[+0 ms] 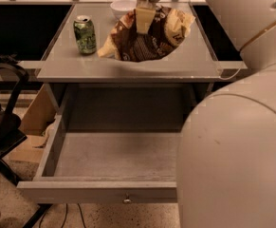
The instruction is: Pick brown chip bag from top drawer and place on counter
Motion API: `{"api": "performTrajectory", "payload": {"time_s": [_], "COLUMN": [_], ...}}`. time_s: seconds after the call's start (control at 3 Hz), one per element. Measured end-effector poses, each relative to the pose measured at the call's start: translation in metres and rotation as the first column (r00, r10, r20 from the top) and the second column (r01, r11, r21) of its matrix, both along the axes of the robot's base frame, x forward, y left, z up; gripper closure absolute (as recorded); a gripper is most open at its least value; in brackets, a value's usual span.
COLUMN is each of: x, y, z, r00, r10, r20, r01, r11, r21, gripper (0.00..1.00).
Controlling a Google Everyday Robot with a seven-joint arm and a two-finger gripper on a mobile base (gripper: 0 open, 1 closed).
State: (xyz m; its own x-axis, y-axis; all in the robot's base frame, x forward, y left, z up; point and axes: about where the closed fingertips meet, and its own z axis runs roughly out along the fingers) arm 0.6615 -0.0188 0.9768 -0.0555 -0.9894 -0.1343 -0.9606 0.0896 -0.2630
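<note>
Pincer hangs slightly tilted at top centre — clamped on the brown chip bag.

lettering on the brown chip bag in the pincer is unreadable.

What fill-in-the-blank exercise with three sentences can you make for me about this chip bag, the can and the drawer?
1. The gripper grips the brown chip bag over the counter, on the picture's ____ side of the soda can.
2. The soda can standing on the counter is ____ in colour.
3. The top drawer is not shut but ____.

Missing words: right; green; open.
</note>
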Motion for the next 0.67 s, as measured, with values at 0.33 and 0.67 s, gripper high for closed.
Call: {"api": "performTrajectory", "payload": {"time_s": [0.33, 0.67], "x": [0.0272, 0.0323], "y": [-0.0314, -0.0281], "z": [0.0409, 0.0407], "r00": [0.9769, 0.9752], "r10": [-0.169, -0.168], "r20": [0.131, 0.145], "r01": [0.160, 0.157], "r11": [0.984, 0.984], "r21": [0.075, 0.085], "gripper": [1.00, 1.00]}}
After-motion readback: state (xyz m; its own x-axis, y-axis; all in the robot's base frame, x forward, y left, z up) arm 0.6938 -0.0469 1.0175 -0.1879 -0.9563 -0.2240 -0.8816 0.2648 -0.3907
